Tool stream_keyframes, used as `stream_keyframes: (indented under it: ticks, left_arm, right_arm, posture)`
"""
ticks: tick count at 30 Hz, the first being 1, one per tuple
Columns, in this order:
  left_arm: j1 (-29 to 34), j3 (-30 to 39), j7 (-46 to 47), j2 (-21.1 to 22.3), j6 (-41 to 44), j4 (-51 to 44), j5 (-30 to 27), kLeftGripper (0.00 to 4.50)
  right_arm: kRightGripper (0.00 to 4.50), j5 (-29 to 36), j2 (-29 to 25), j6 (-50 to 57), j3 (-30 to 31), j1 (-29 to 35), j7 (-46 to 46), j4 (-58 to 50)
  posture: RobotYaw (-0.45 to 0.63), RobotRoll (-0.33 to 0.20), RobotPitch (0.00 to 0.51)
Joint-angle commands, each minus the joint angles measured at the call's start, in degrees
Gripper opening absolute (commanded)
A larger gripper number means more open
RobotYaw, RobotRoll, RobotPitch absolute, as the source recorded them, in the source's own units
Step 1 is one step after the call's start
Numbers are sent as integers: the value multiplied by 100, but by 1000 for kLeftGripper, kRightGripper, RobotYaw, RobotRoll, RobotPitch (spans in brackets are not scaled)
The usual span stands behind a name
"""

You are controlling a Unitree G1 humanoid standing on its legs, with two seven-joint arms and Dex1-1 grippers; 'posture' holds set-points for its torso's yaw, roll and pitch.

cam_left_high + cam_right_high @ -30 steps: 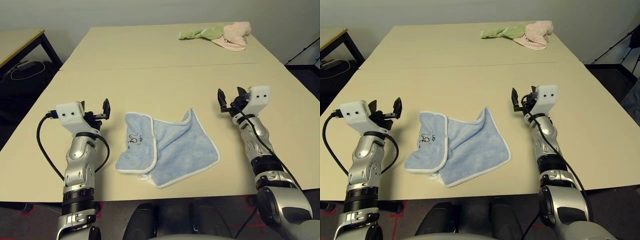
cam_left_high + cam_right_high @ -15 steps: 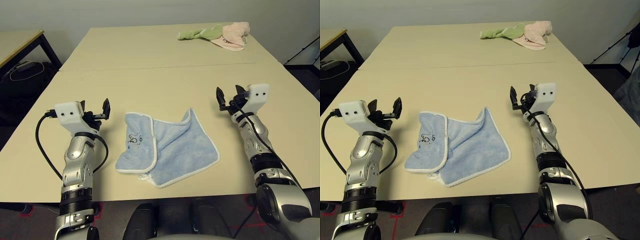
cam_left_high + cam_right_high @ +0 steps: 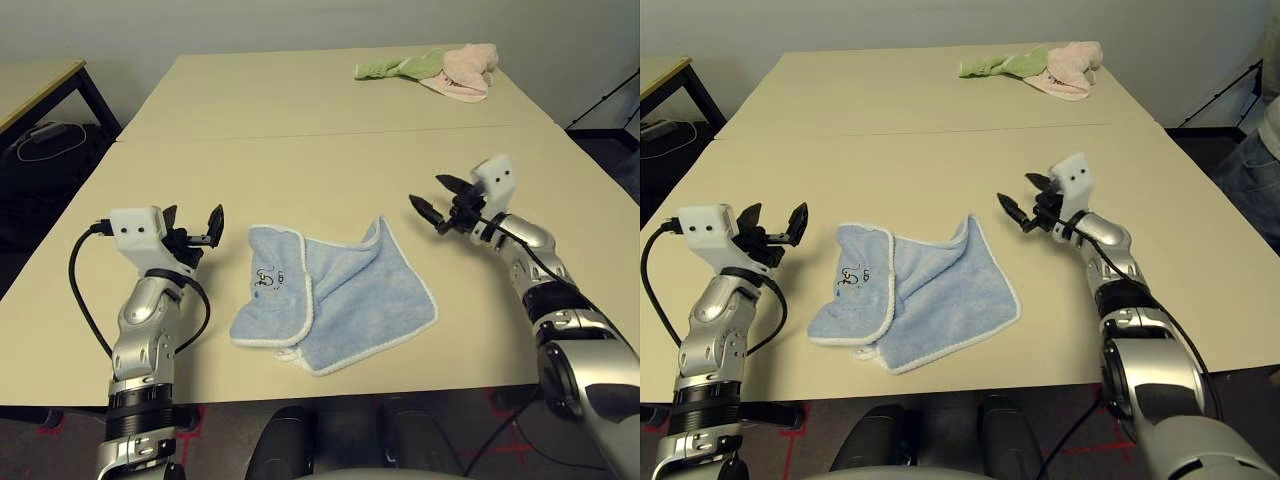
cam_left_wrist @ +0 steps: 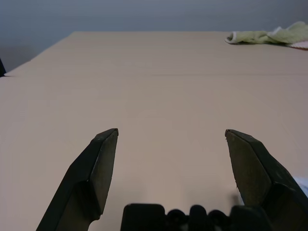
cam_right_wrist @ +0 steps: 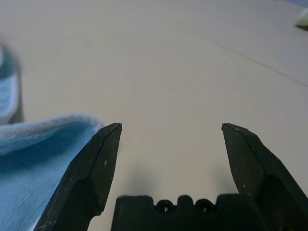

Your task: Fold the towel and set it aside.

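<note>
The towel [image 3: 335, 290] lies crumpled on the near part of the table, light blue with white edging, its left part folded over and showing a dark mark [image 3: 268, 279]. My left gripper [image 3: 195, 222] hovers just left of the towel, open, with nothing between its fingers [image 4: 103, 159]. To the right, my right gripper [image 3: 432, 195] is open and empty, tilted toward the towel's raised far right corner [image 5: 38, 144] and a short way from it.
A green cloth [image 3: 395, 67] and a pink cloth [image 3: 465, 72] lie bunched at the table's far right. A seam [image 3: 300, 132] crosses the tabletop. A second table [image 3: 35, 80] and a dark bag [image 3: 45, 140] stand off the left side.
My right gripper has swung left and tipped down toward the towel's far right corner. The left arm has barely moved. The towel is unchanged.
</note>
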Motion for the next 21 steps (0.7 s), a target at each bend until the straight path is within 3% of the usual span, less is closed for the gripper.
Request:
stream_keyframes:
  ticks: [1,4,11,16,21]
  left_arm:
    - [118,-95,-132,114,216,-181,-45,4500]
    - [200,-157,-291,173,346,-337,-99,4500]
    - [555,-496,-1879,842,764,-894,-771,4500]
    - [506,-763,-2857,1370,955,-831,-1020,4500]
    - [379,-1085,-3506,1628,1171,-799,-1119,4500]
  right_arm:
    - [4475,-335,-56,-272,258,-327,307,379]
    - [4475,-590,-88,-464,430,-577,386,608]
    - [4475,-879,-19,-613,612,-1072,619,910]
    - [4475,-1222,-45,-756,851,-1237,637,1010]
    - [4475,-1371,-84,-829,887,-1324,613,1098]
  posture:
    - [45,0,56]
    - [60,0,57]
    - [76,0,58]
    - [80,0,61]
    - [83,0,69]
